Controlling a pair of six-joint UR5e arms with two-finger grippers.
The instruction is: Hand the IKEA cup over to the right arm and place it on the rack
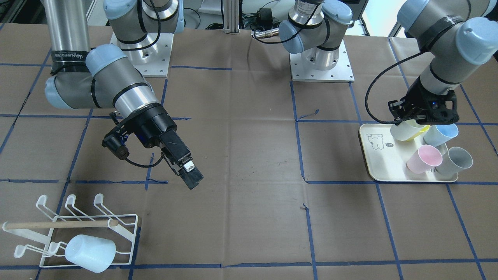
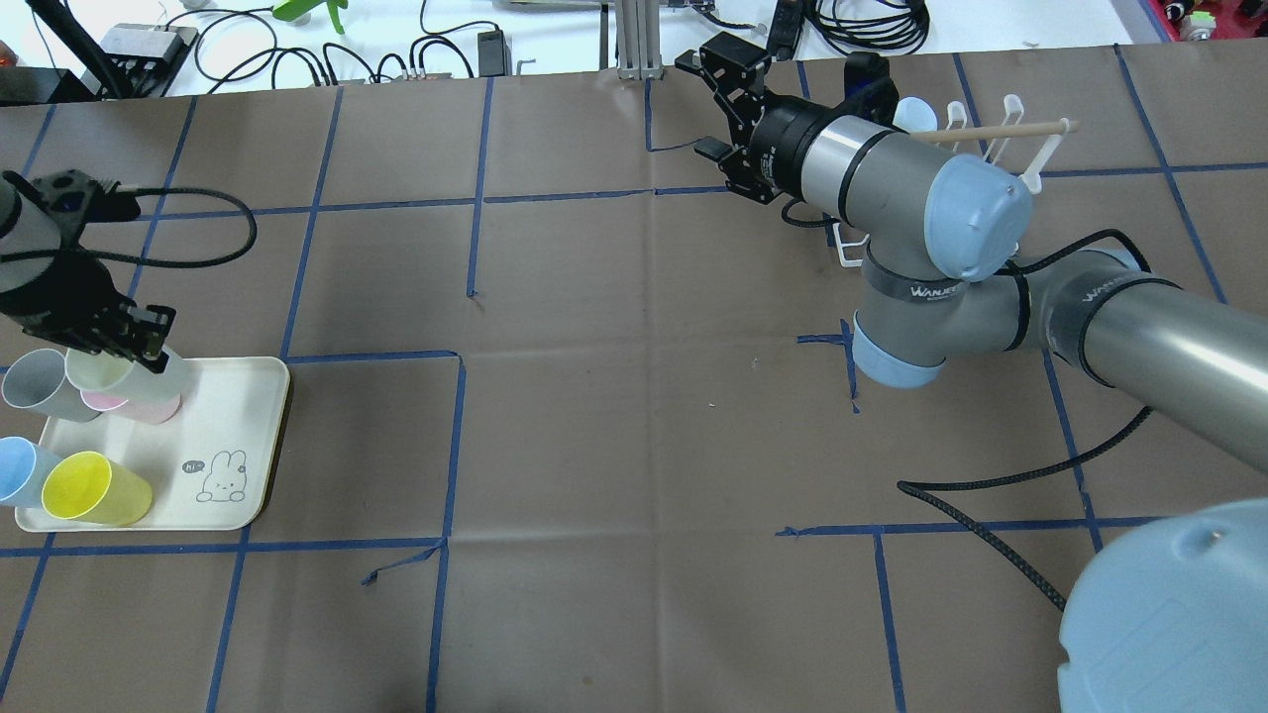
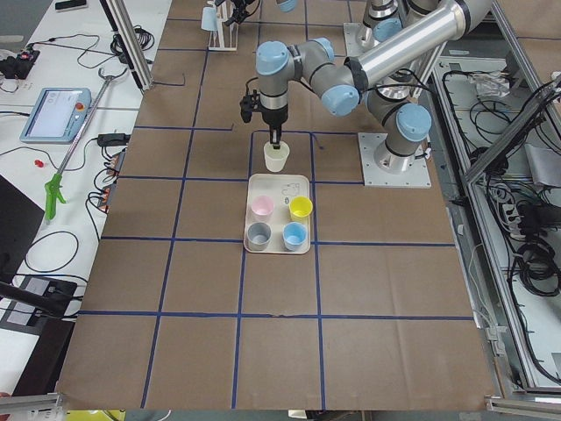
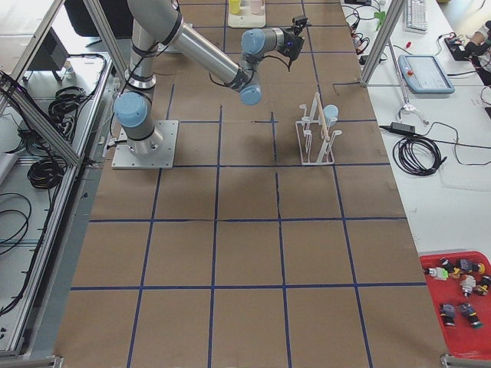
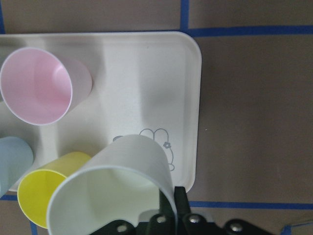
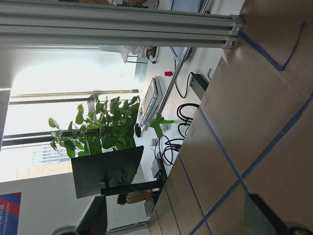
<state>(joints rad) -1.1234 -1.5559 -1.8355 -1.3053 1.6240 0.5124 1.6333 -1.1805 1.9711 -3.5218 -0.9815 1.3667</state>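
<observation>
Front view: left gripper (image 1: 408, 121) pinched on the rim of cream cup (image 1: 402, 132), cup tilted over the far corner of tray (image 1: 373, 173), next to the bear drawing (image 1: 376, 140). Yellow cup (image 1: 425, 128) just behind it, blue cup (image 1: 441, 135), pink cup (image 1: 424, 159) and grey cup (image 1: 456, 161) crowded alongside on the tray. Right gripper (image 1: 190, 177) mid-table, off the surface, nothing in it; spread unreadable from this angle. Rack (image 1: 126, 237) at the opposite end, well apart from the tray, wooden dowel (image 1: 58, 224) across it, one pale cup (image 1: 90, 252) hung on a front prong. Overhead: cream cup hiding most of the pink cup; right arm (image 2: 892, 188) lying across the rack and covering most of it; right jaws spread wide, empty. Black cable (image 2: 991, 535) hanging from the arm above the table. Left side view: cream cup under the near arm's gripper, past the tray's far edge, other four cups in a square on the tray. Right side view: rack standing just beside the near arm's forearm. Left wrist: cream cup mouth filling the lower frame, one finger (image 5: 180, 205) on its wall, cup blocking part of the drawing and the yellow cup. Right wrist: dark fingertips at the bottom corners, far apart, taped paper and a plant (image 6: 105, 132) beyond.
</observation>
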